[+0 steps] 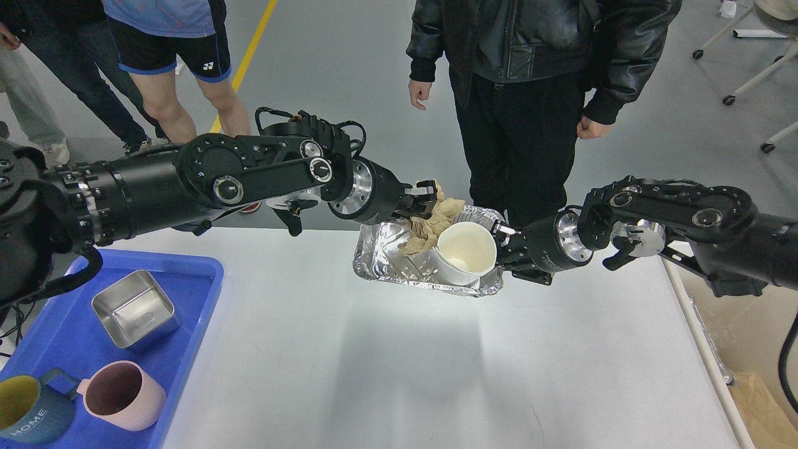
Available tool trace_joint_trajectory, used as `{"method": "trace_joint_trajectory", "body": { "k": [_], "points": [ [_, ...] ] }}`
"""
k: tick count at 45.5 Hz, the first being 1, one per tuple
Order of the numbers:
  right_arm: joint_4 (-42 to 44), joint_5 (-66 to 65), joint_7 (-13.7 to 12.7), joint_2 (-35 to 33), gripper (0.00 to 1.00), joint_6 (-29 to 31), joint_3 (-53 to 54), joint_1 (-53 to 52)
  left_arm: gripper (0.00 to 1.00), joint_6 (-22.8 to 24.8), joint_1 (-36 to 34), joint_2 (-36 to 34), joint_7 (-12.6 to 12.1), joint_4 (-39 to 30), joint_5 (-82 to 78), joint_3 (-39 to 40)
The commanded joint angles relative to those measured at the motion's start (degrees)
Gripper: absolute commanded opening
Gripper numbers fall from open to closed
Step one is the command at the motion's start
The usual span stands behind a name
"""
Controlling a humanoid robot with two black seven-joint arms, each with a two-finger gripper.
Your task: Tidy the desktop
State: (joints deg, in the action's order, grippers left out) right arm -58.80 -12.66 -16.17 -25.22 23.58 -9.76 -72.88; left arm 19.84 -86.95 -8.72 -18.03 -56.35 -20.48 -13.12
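Across most of the view, from 6 to 12 o'clock: the desktop (405, 362), broad bare white between one blue tray (193, 293) overhanging the 9 o'clock edge and the rounded 3 o'clock edge, one beige bin (735, 337) just past it. Near 12 o'clock, one foil tray (386, 255) with one paper cup (466, 252) and one brown paper wad (436, 221); left gripper (424, 198) pinching the wad, right gripper (506, 240) clamped on the foil rim. On the blue tray: one steel tin (132, 308), two mugs (118, 394).

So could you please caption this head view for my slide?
Both grippers, left and right, meet at a foil tray holding crumpled paper and a cup.
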Motion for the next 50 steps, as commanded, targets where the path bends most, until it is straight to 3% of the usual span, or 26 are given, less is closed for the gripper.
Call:
{"method": "trace_joint_trajectory", "body": {
  "k": [1,5,10,21,32,50],
  "points": [
    [0.0,0.0,0.0,0.1,0.00,0.1,0.0,0.1,0.08,-1.0,1.5,1.0,-0.6,0.5,0.0,0.0],
    [0.0,0.0,0.0,0.1,0.00,0.0,0.0,0.2,0.19,-1.3,2.3,1.0,-0.6,0.5,0.0,-0.1],
    [0.0,0.0,0.0,0.2,0.00,0.0,0.0,0.2,0.47,-3.6,2.4,0.9,-0.6,0.5,-0.1,-0.2],
    [0.0,0.0,0.0,0.2,0.00,0.0,0.0,0.4,0.79,-4.2,2.2,-0.2,-0.6,0.4,-0.1,-0.2],
    [0.1,0.0,0.0,0.5,0.00,0.0,0.0,0.3,0.86,-4.2,2.1,-0.9,-0.5,0.2,-0.1,-0.2],
    [0.1,0.0,0.0,0.6,0.00,0.0,0.0,0.3,0.88,-4.2,1.3,-3.1,-0.5,-0.6,0.0,-0.3]
  ]
}}
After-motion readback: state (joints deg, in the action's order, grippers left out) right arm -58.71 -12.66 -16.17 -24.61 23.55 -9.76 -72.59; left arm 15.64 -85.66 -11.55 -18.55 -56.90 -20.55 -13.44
